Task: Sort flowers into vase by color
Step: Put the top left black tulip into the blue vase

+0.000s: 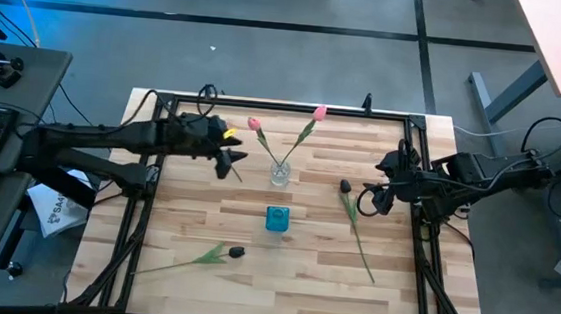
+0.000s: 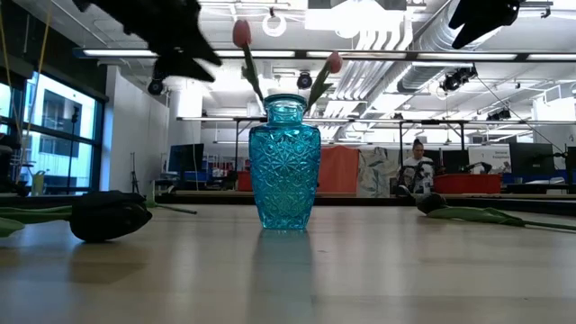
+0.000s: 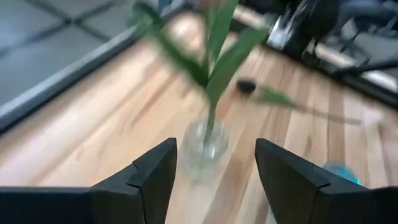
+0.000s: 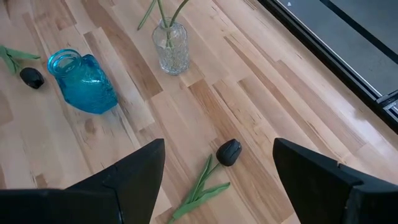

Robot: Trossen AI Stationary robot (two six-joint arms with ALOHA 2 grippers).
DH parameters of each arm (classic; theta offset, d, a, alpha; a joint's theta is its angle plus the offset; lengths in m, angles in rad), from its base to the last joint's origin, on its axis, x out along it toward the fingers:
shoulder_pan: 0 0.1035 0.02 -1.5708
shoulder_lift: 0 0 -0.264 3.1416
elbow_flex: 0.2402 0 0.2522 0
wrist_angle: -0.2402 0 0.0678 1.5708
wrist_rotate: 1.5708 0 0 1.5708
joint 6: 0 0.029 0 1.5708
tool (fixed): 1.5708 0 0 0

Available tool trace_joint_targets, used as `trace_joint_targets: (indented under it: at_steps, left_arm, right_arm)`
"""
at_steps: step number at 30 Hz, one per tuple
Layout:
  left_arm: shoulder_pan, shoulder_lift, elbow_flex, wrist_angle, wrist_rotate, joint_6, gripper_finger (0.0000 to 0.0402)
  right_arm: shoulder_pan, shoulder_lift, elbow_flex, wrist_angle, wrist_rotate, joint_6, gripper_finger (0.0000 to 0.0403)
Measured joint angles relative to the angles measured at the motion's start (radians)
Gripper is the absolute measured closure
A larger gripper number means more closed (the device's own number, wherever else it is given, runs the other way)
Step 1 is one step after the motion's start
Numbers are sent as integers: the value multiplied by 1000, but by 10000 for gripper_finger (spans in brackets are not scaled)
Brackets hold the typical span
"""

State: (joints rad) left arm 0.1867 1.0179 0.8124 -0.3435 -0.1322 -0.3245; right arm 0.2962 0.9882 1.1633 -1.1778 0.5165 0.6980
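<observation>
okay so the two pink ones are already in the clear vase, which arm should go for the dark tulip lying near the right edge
Right. The right gripper hangs open almost directly above that dark tulip, whose head shows between its fingers. The left gripper, also open, sits across the table beside the clear vase.

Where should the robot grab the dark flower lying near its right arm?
Probably from above, on the thin green stem just below the head of the dark tulip. It lies flat on the table, and the bare stem is narrower than the bud. The open right gripper hangs above it.

Two pink tulips (image 1: pixel 254 124) (image 1: pixel 319 112), two dark tulips (image 1: pixel 236 252) (image 1: pixel 345 187), one more flower with its head hidden, one clear vase (image 1: pixel 279 173), one blue vase (image 1: pixel 277 218).
</observation>
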Motion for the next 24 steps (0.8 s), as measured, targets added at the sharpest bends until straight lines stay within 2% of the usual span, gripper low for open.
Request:
trace_joint_targets:
  at_steps: [5, 8, 11, 13, 16, 20, 24]
  left_arm:
    - [-13, -44, 0, -248, -19, -155, 195]
    - [-39, -40, -4, -395, -140, -269, 195]
    - [-61, -34, -61, -438, -275, -424, 195]
    - [-62, -26, -102, -439, -317, -507, 195]
    - [-14, 6, -143, -477, -296, -587, 196]
    - [106, 65, -154, -489, -245, -714, 203]
    - [227, 130, -155, -373, -231, -701, 208]
  right_arm:
    - [0, 0, 0, 0, 0, 1, 107]
    - [0, 0, 0, 0, 1, 1, 107]
    - [0, 0, 0, 0, 17, 1, 107]
    - [0, 0, 0, 0, 33, 6, 107]
    - [0, 0, 0, 0, 52, 7, 107]
    - [-12, 0, 0, 2, 56, 21, 107]
    - [-32, 0, 0, 10, 56, 28, 107]
